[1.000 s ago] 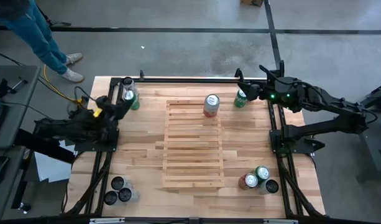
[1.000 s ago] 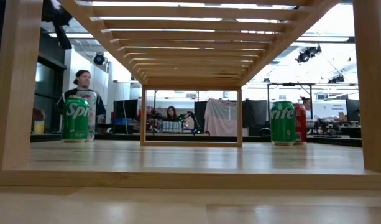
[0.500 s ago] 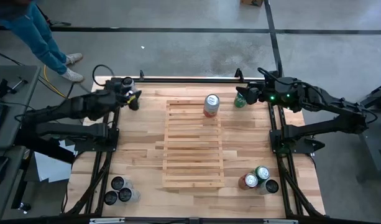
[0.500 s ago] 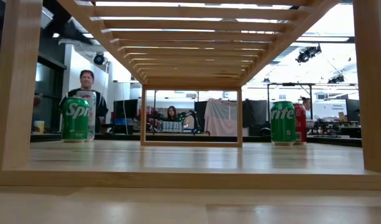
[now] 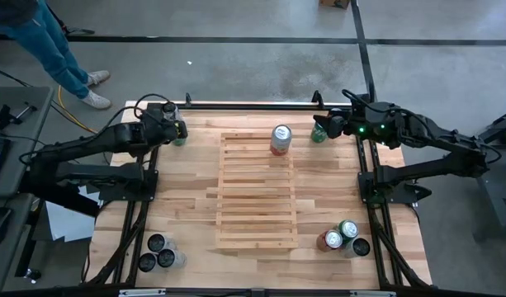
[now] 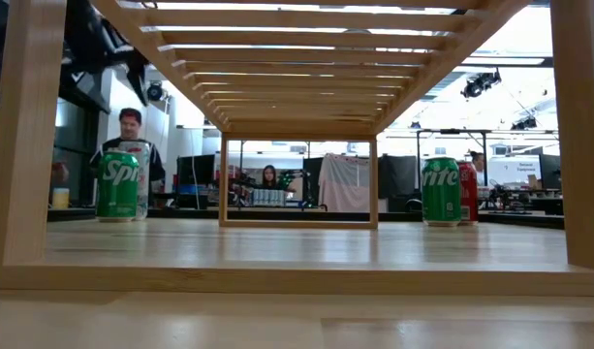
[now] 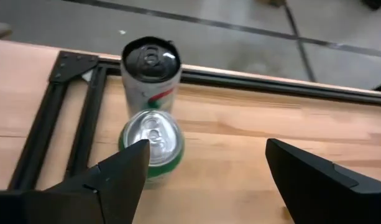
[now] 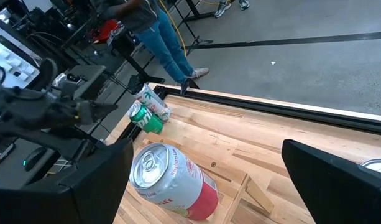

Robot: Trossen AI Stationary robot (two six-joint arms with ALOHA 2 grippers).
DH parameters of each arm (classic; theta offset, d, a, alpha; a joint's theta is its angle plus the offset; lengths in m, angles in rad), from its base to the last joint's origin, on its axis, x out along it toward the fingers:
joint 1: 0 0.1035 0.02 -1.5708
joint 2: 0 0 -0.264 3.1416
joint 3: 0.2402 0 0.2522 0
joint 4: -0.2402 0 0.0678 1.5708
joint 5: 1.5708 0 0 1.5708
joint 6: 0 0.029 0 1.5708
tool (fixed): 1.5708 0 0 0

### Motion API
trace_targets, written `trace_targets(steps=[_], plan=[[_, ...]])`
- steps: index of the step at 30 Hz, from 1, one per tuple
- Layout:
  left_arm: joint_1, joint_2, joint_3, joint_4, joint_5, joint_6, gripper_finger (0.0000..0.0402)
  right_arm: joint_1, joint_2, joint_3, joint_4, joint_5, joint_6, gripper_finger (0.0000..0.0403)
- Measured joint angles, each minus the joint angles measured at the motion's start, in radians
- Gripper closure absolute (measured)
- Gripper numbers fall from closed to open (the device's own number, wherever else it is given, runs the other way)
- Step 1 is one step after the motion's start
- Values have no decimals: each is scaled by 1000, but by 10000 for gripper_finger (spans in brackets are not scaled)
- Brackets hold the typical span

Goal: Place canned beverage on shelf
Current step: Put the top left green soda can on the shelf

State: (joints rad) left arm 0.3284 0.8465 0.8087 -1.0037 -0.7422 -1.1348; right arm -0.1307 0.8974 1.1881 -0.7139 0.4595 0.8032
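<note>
A grey workshop floor surrounds my wooden bench (image 5: 186,214), and a person stands at its far corner. In the middle lies the shelf (image 5: 257,191), a rack of pale slats, and one red-and-white can (image 5: 281,139) already stands upright on its far end. That much looks done; as I judge it, most of the work is left, since the rest of the slats are bare and clusters of cans wait at both near corners.

My left end effector (image 7: 206,168) hovers over the far left corner with its fingers spread wide and nothing between them. Just ahead of it stands a green can (image 7: 151,144), upright with a silver top and pull tab, touching or nearly touching a taller white can (image 7: 151,68) with a dark lid behind it. The green one looks like my next pick, and one finger sits right beside it.

My right end effector (image 8: 206,177) is at the far right corner, fingers wide apart and empty, near another green can (image 5: 320,130).
</note>
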Motion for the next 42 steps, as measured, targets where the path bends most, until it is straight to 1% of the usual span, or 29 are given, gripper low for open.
trace_targets(steps=[3,7,11,16,24,31,35,42], plan=[[34,32,-35,1,7,-25,88,0,0,0,0,0,0,8],[91,65,-63,4,49,-30,88,0,0,0,0,0,0,8],[152,84,-76,47,56,22,88,0,0,0,0,0,0,8],[239,106,-96,134,116,121,88,0,0,0,0,1,-1,8],[341,152,-99,142,189,134,88,0,0,0,0,2,-5,8],[367,194,-95,178,209,148,88,0,0,0,0,2,-24,8],[367,198,-97,226,227,156,88,0,0,0,0,2,-24,8],[367,181,-99,232,250,181,88,0,0,0,0,2,-24,8]])
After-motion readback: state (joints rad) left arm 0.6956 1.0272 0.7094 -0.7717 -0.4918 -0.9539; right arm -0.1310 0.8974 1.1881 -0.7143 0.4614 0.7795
